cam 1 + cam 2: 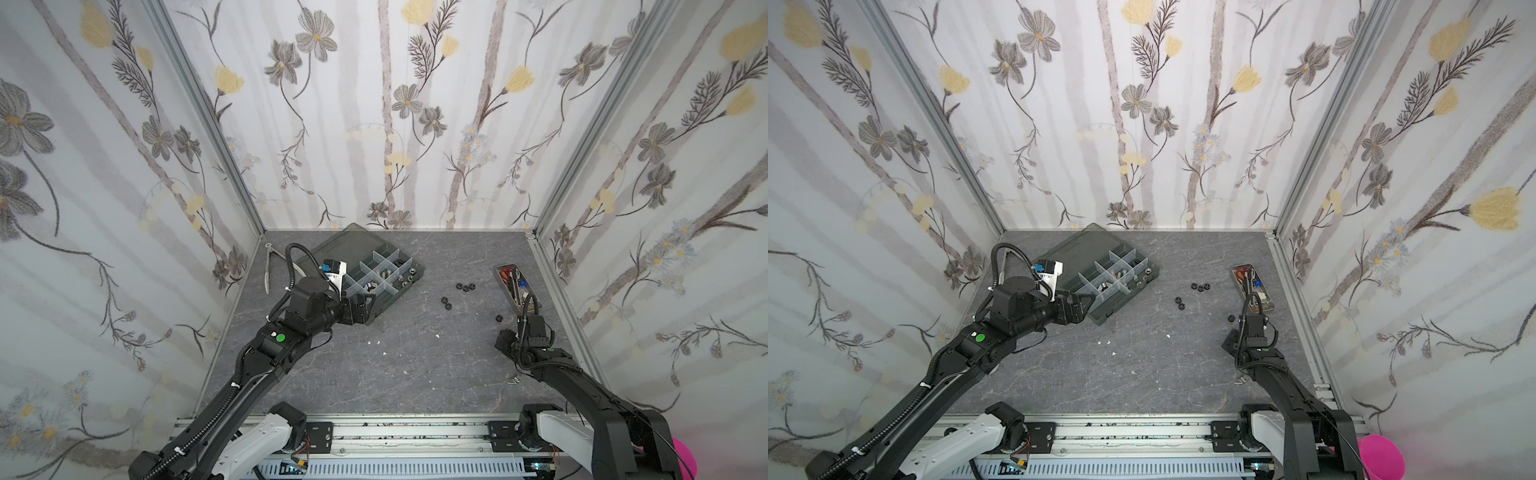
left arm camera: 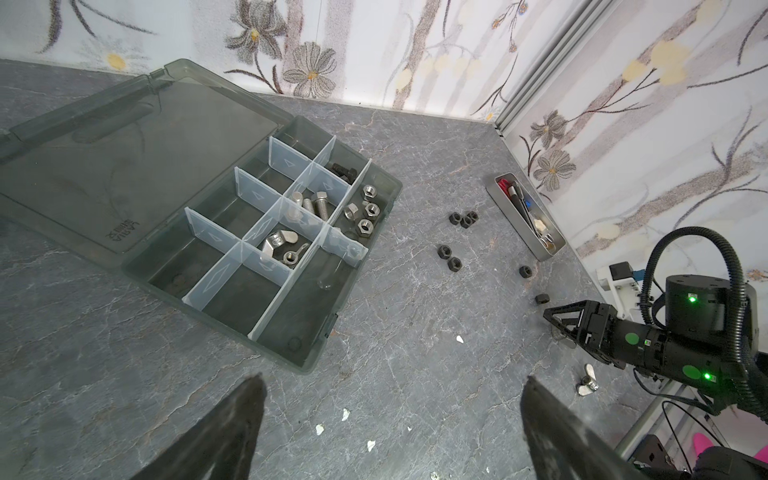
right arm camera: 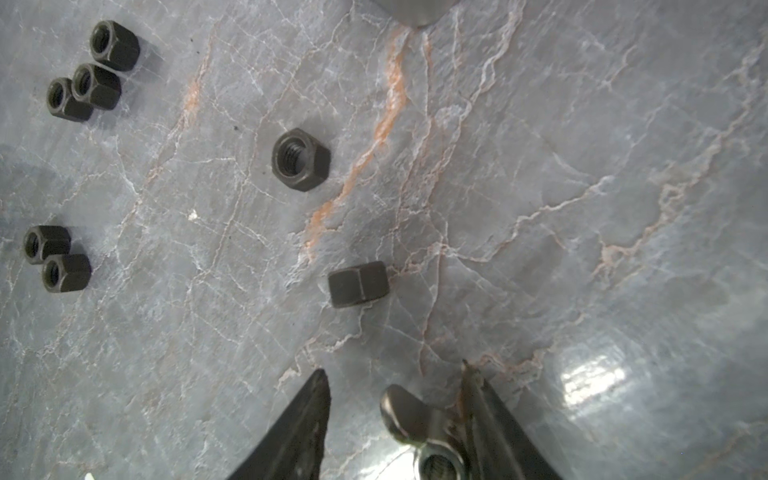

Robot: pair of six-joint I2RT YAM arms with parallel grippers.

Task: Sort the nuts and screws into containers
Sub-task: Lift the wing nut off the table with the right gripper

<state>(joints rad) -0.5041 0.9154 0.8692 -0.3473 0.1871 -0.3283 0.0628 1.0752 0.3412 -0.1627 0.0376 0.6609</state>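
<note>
Grey compartments (image 2: 254, 194) holding screws (image 2: 322, 203), nuts (image 2: 365, 226), left tool (image 2: 393, 380) apart, right tool (image 3: 394, 370) straddling wing nut (image 3: 405, 419)

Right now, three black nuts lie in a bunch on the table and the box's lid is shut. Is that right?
Not quite. The three black nuts do lie in a bunch on the table, but the lid of the box is open, folded back flat beside the compartments. The left wrist view shows it clearly.
</note>
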